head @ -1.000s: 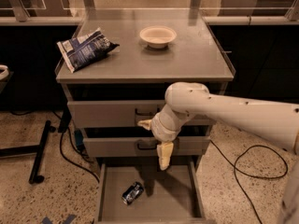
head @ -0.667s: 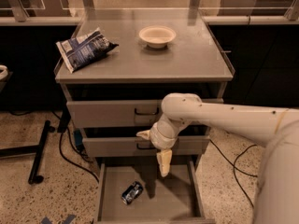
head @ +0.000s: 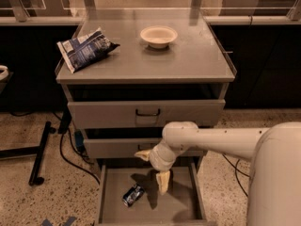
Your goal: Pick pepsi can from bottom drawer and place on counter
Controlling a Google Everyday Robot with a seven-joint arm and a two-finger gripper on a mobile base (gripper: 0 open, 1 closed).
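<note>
The pepsi can (head: 133, 195) lies on its side on the floor of the open bottom drawer (head: 181, 202), left of centre. My gripper (head: 153, 169) hangs over the drawer, just above and to the right of the can and not touching it. It is open and empty, with one cream finger (head: 163, 181) pointing down into the drawer and the other (head: 142, 155) sticking out to the left. The counter (head: 188, 60) is the grey cabinet top above.
A blue-and-white snack bag (head: 84, 48) lies at the counter's left and a cream bowl (head: 159, 36) at its back middle. The two upper drawers (head: 146, 113) are slightly pulled out. Cables and a black stand foot (head: 37, 159) lie on the floor to the left.
My arm has moved lower, bringing the gripper down toward the bottom drawer and closer to the can. The can, bag and bowl have not moved.
</note>
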